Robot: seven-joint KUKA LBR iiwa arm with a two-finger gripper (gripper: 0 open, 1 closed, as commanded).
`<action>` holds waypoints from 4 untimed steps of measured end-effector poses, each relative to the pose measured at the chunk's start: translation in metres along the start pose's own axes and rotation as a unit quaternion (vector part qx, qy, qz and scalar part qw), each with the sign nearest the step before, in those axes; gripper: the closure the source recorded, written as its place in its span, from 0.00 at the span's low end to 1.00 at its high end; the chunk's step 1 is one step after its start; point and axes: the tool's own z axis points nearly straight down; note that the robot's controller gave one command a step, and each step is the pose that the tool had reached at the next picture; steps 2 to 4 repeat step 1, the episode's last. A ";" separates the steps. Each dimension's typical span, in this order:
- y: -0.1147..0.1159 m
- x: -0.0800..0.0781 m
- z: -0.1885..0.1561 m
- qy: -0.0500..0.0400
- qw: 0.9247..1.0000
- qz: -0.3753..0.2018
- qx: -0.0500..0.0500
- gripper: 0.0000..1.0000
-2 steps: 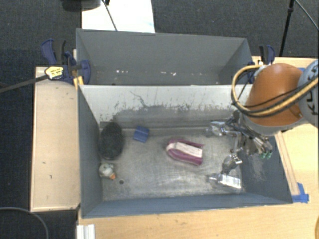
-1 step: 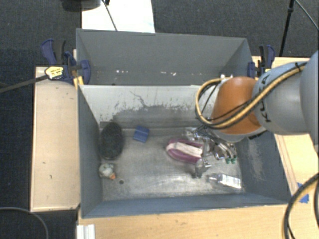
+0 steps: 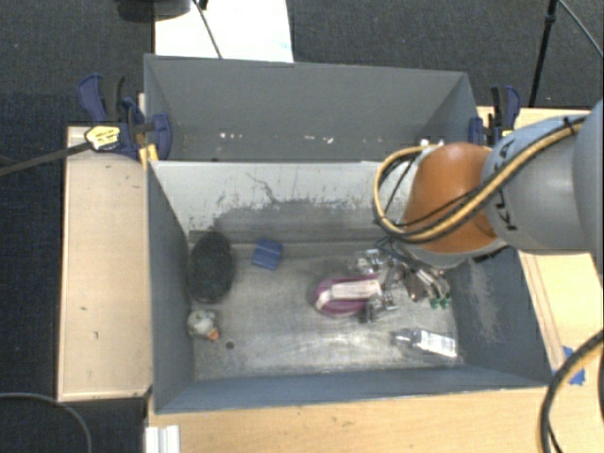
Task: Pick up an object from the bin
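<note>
One thing lies right at the gripper (image 3: 385, 293): a purple and white rounded plastic thing (image 3: 342, 295). It rests flat on the floor of the grey metal bin (image 3: 302, 111). The gripper is down low at its near end, touching it or almost touching it. I cannot tell how far open the gripper is, and I cannot tell if it has hold of anything yet.

A flat silver tube (image 3: 427, 343) lies close by, just in front of the gripper and a bit toward the arm's side. A small blue block (image 3: 268, 253) sits farther off, past the far end of the purple thing. A dark, fuzzy oval lump (image 3: 209, 267) and a little white and orange toy (image 3: 202, 325) lie well away from the gripper, by the left wall.

I think the job is at the grabbing step, and a few things could go wrong here. The gripper is at one end of the purple thing, not its middle. So if it lifts, the long end may hang down and the thing may slip out and fall. The purple thing looks smooth and round, and that makes a slip more likely. If the gripper pushes down or sideways, the thing may just slide away on the bare metal floor. The silver tube is near enough to get bumped too.
</note>
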 end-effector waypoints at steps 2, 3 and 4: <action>-0.025 -0.024 -0.131 -0.005 1.000 -0.001 0.001 1.00; -0.025 -0.024 -0.131 -0.005 1.000 -0.001 0.001 1.00; -0.025 -0.024 -0.131 -0.005 1.000 -0.001 0.001 1.00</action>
